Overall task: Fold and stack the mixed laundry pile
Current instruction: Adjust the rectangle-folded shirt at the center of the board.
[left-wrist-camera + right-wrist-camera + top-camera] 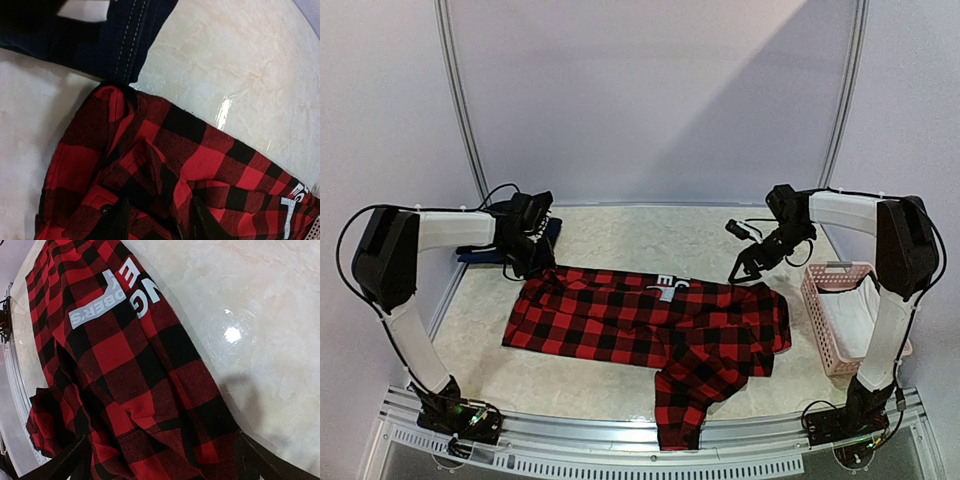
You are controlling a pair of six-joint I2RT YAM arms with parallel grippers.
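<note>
A red-and-black plaid flannel shirt lies spread flat across the table, with white lettering near its far edge. One sleeve runs down over the front rail. My left gripper is low over the shirt's far left corner. In the left wrist view its gripper has its fingers apart on either side of a bunched fold of the plaid shirt. My right gripper hovers at the far right corner, wide open over the plaid shirt, gripping nothing.
Navy folded clothes with pale stitching lie just behind the left gripper, touching the shirt's corner. A pink slatted basket stands at the right edge. Bare marble table stretches behind the shirt.
</note>
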